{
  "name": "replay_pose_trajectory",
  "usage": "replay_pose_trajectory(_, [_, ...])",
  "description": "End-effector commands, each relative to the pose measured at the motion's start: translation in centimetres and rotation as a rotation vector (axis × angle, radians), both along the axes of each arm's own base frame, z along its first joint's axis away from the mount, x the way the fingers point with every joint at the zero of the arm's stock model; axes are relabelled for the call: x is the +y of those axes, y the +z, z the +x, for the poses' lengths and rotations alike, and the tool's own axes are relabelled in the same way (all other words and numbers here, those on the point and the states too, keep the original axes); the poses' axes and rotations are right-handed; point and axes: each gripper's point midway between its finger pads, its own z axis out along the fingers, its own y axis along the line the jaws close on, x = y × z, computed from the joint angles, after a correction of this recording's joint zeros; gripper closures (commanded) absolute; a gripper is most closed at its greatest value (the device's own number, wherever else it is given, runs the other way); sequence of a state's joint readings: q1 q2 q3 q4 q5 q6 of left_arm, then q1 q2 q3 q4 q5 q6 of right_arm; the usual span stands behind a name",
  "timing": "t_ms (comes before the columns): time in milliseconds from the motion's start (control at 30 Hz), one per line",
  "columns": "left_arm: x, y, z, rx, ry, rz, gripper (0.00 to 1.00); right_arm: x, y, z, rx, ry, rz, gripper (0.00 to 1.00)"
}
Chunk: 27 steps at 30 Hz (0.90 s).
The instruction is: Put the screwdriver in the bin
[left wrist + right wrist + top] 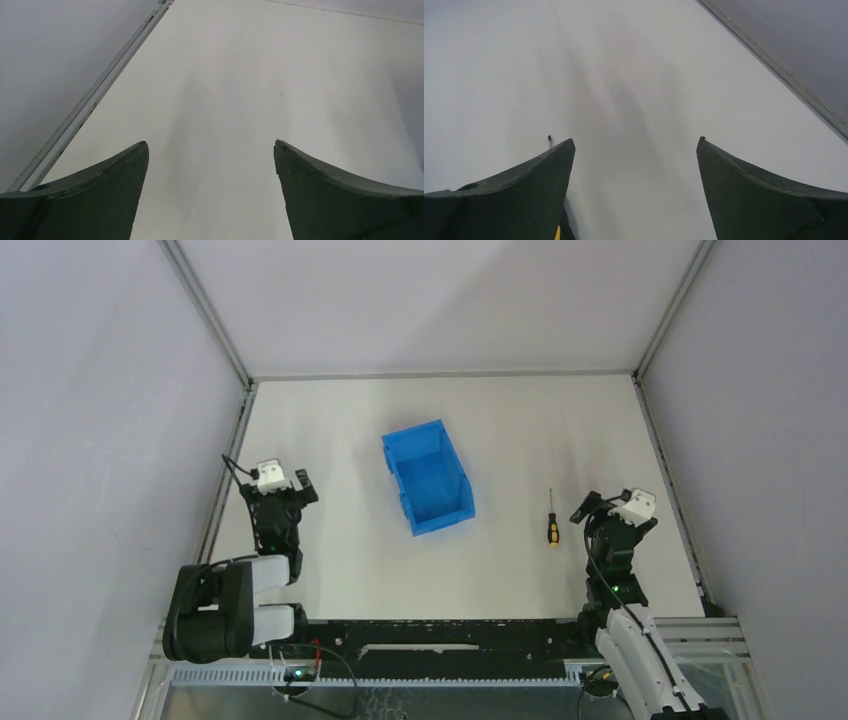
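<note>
The screwdriver lies flat on the white table, shaft pointing away, its yellow and black handle nearest the arms. The blue bin stands open-top near the table's middle, left of the screwdriver. My right gripper is open and empty, just right of the screwdriver. In the right wrist view the shaft tip and a sliver of the handle peek out beside the left finger; the gripper holds nothing. My left gripper is open and empty at the table's left, far from both; between its fingers the left wrist view shows bare table.
Grey enclosure walls with metal rails border the table on the left, back and right. The right rail runs close to the right gripper. The left rail runs beside the left gripper.
</note>
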<state>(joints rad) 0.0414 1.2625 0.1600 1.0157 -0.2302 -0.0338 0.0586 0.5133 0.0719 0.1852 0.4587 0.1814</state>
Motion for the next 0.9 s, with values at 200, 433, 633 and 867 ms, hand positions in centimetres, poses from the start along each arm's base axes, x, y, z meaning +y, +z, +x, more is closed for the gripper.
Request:
replay_pose_trajectory(200, [0.0,2.4,1.0,-0.070,-0.006,0.018,0.00,3.3,4.4,1.5,0.161,0.155,0.098,0.00])
replay_pose_trajectory(433, [0.0,2.4,1.0,-0.070,-0.006,0.018,0.00,6.1,1.2,-1.2,0.628,0.144,0.269,0.00])
replay_pose_trajectory(633, [0.0,2.5,1.0,-0.071,-0.006,0.018,0.00,7.2,-1.4,-1.3,0.770,0.136,0.268,0.02])
replay_pose_trajectory(867, [0.0,2.5,1.0,-0.071,-0.006,0.018,0.00,8.0,-5.1,-0.6,0.879,0.173,0.241,0.09])
